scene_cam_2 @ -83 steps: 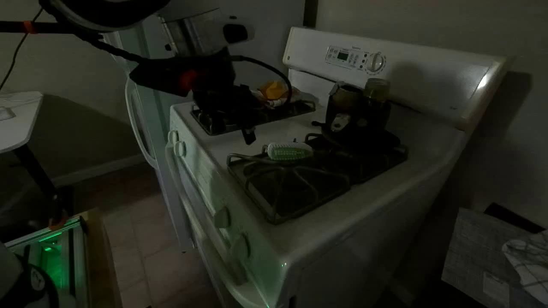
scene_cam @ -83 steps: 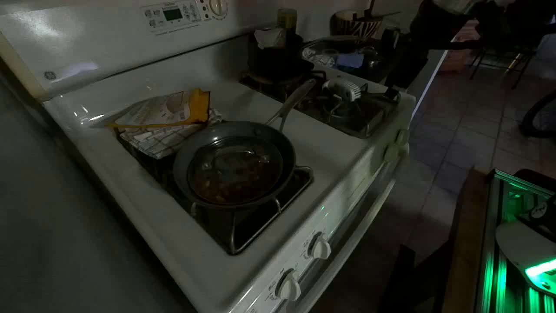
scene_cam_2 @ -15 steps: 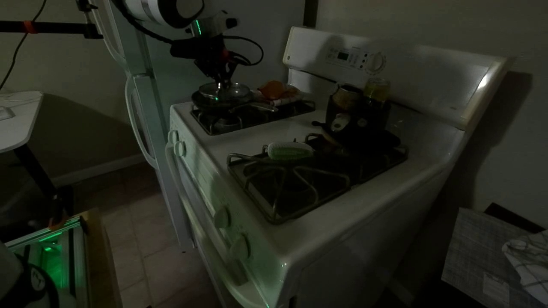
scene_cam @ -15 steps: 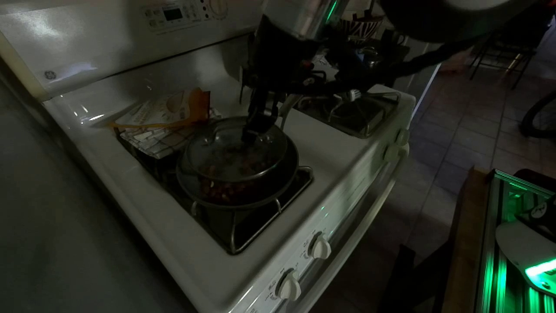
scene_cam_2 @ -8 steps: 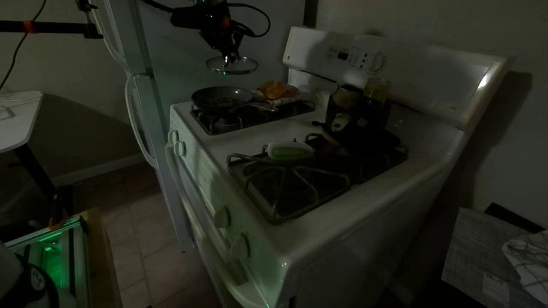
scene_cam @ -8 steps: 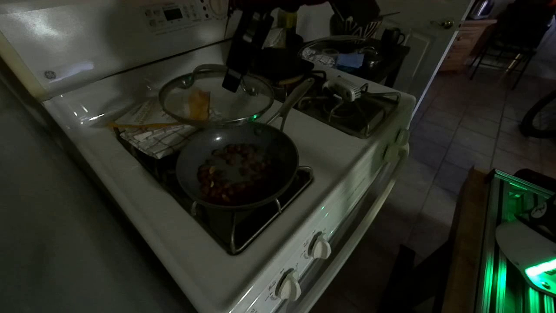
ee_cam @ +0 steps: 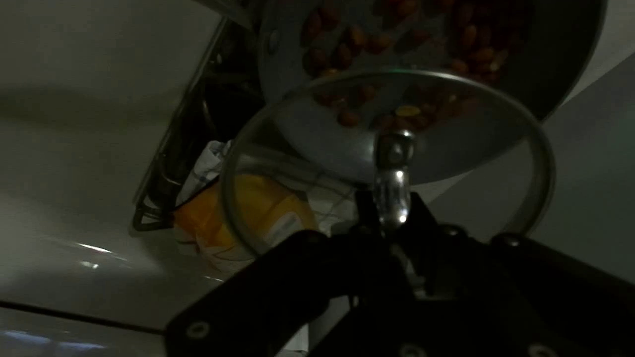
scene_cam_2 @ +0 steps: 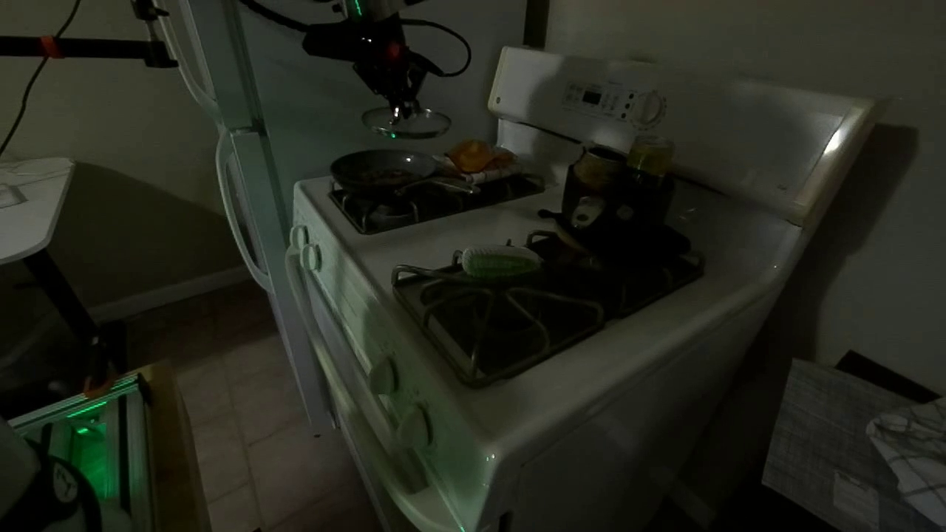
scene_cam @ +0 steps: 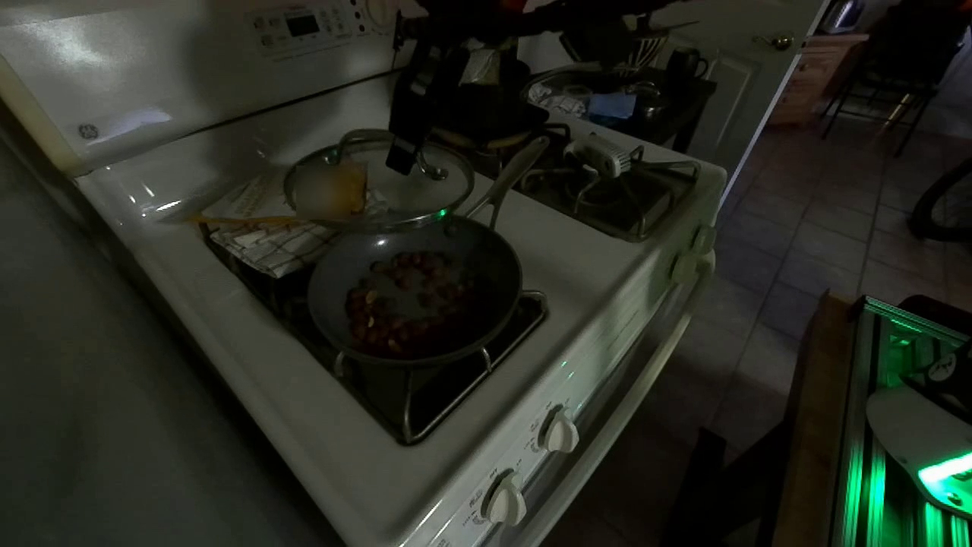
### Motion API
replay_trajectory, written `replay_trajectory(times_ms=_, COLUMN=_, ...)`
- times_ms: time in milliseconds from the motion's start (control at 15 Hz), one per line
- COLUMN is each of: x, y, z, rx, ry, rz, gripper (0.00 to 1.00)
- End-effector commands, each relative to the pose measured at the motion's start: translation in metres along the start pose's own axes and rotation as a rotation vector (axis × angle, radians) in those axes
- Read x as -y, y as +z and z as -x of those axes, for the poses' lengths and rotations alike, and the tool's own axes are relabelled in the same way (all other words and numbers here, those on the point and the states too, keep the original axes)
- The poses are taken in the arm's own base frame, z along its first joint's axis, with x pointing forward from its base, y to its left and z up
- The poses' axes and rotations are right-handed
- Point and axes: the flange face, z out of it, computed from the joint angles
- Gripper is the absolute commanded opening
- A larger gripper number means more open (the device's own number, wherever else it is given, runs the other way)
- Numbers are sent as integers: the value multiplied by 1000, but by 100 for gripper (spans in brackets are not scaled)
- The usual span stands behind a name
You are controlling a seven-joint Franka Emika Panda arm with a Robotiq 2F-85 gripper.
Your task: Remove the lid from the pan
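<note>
The glass lid (scene_cam: 402,194), clear with a metal rim and a looped handle, hangs in the air above the back part of the grey pan (scene_cam: 493,292). In an exterior view a visible gap separates the lid (scene_cam_2: 429,127) from the pan (scene_cam_2: 415,159) below it. My dark gripper (ee_cam: 391,201) is shut on the lid's shiny handle (ee_cam: 394,183), one finger on each side. In an exterior view the gripper (scene_cam: 402,156) reaches down to the handle from above. Reddish-brown nuts (scene_cam: 402,323) lie uncovered in the pan, which rests on a burner grate.
Behind the pan lie an orange and white bag (scene_cam: 351,186) and a checked cloth (scene_cam: 285,254). The pan's handle (scene_cam: 520,171) points toward the other burners. A brush (scene_cam_2: 501,261) lies on the near grate, and a dark pot (scene_cam_2: 617,196) with a jar stands at the back.
The lid, on the pan several seconds ago, has been lifted off and carried up and back in my gripper. Over the last half second it has sunk slightly and shifted backward.
</note>
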Motion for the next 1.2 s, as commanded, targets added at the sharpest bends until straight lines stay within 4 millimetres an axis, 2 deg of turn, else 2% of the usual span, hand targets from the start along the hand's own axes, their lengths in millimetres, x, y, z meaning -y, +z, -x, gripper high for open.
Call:
replay_trajectory(times_ms=0, x=-26, y=10, z=-52, rx=-30, ry=98, rz=55, gripper=4)
replay_trajectory(times_ms=267, x=-45, y=19, z=-100, rx=-33, ry=155, rz=147, gripper=4)
replay_trajectory(times_ms=467, x=-45, y=43, z=-123, rx=33, ry=171, rz=202, gripper=4)
replay_trajectory(times_ms=867, x=-31, y=96, z=-152, rx=63, ry=198, rz=190, gripper=4)
replay_trajectory(times_ms=1133, x=-42, y=123, z=-156, rx=68, ry=248, rz=219, gripper=4)
